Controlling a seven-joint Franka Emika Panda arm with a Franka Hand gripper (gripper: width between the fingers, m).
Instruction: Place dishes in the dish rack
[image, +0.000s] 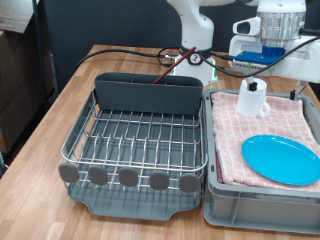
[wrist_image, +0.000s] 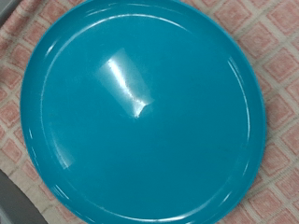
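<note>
Dishes, exterior view: rack (image: 135, 140) sits in the middle of the wooden table (image: 50, 120), wire grid bare, five round end caps along its 6 o'clock edge. Caddy (image: 145, 92) stands across the rack's 12 o'clock end, and the spoon (image: 166, 63) stands tilted in it, handle leaning toward 1 o'clock. That one looks stowed. Plate (image: 282, 159) lies flat on the pink checked cloth (image: 235, 135) in the grey bin (image: 260, 205), at 3 o'clock from the rack, near the bin's 4 o'clock corner. Cup (image: 253, 97) stands upside down on the same cloth at the bin's 12 o'clock end, well apart from the plate. Judgement: one of three placed, plate and cup left.

Arm hardware shows at 1 o'clock in the frame, above the cup; fingers are visible at the cup, and the gripper stands wide open and carries nothing.

Room: the rack's grid is open across its whole floor. Bin wall and rack rim run just beside each other, a raised edge between plate and rack. Cables trail behind the caddy.

Wrist view: plate (wrist_image: 140, 112) fills nearly the frame, seen flat-on, glare near its centre, cloth (wrist_image: 276, 56) at the corners. No fingers in view.
</note>
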